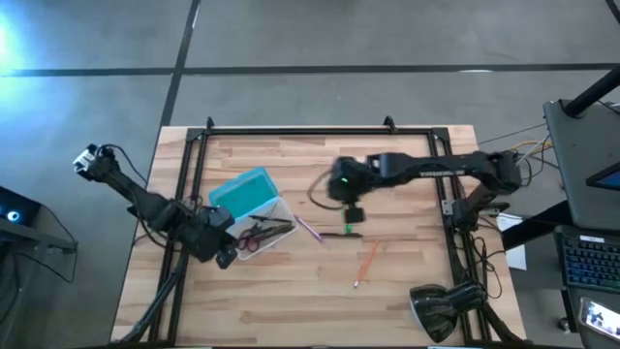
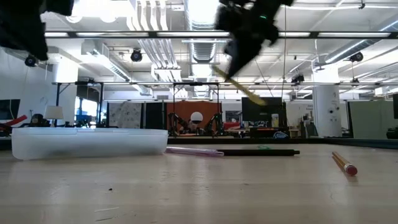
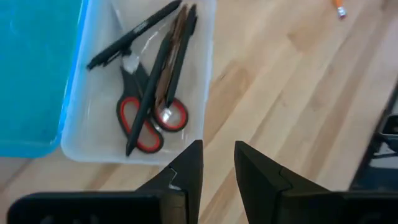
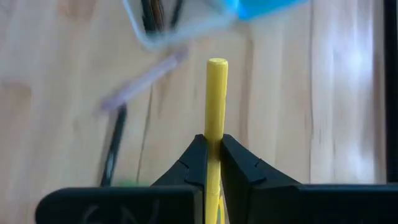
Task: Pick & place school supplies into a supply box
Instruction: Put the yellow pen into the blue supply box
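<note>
The right gripper (image 4: 212, 155) pinches the short yellow stick (image 4: 216, 93) between closed fingers, raised above the table (image 1: 407, 281). Beyond its tip lies the supply box (image 1: 254, 208), holding red-handled scissors (image 3: 146, 118) and dark pens (image 3: 134, 34). The left gripper (image 3: 217, 165), slightly parted and empty, waits beside the box.

Scissors (image 3: 146, 118) and pens (image 3: 134, 34) in tray (image 3: 81, 134)

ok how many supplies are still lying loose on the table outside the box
4 that I can see: a pale pink stick beside the supply box, a dark pen past it, a green item next to that, and the orange pencil farthest out. The right end effector holds the yellow stick in the air.
</note>
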